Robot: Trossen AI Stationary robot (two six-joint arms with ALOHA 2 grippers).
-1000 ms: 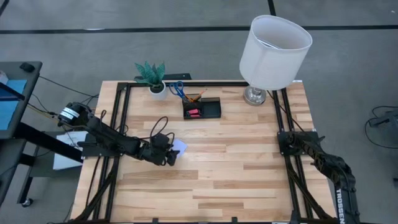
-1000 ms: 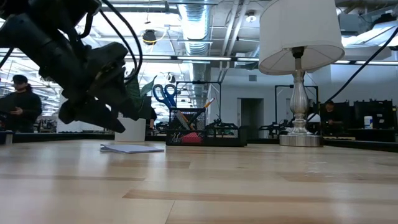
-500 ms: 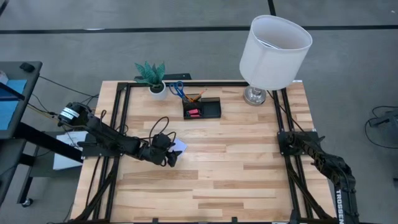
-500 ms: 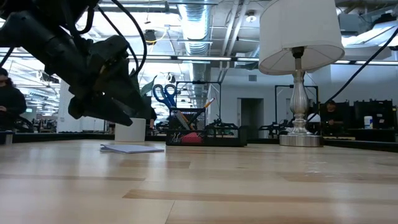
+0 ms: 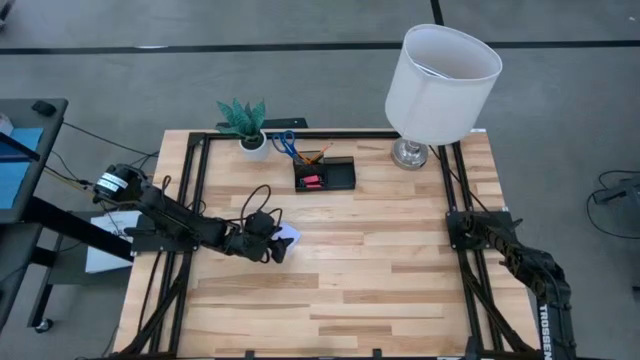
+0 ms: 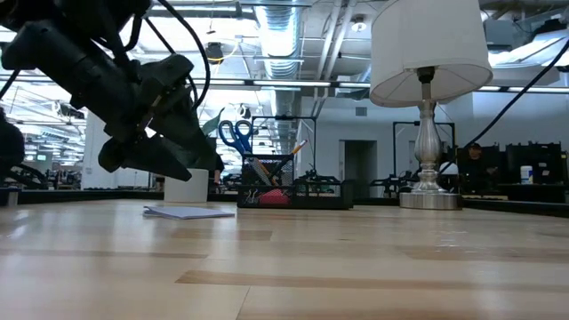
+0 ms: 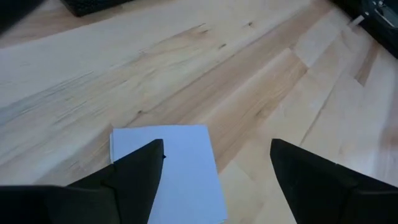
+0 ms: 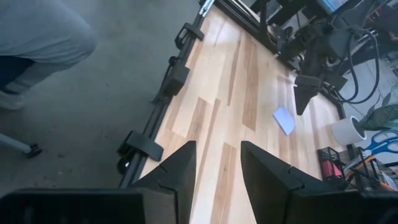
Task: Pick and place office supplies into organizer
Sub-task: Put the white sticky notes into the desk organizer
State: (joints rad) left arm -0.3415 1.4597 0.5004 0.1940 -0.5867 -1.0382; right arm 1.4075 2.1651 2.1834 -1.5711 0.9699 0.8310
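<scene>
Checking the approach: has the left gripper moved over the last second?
Yes. In the low view the left gripper has shifted toward the organizer, above the note pad.

My way over the desk (image 5: 350, 280) is open; the lamp (image 5: 440, 80), plant pot (image 5: 250, 140) and organizer (image 5: 324, 175) crowd its far edge.
</scene>
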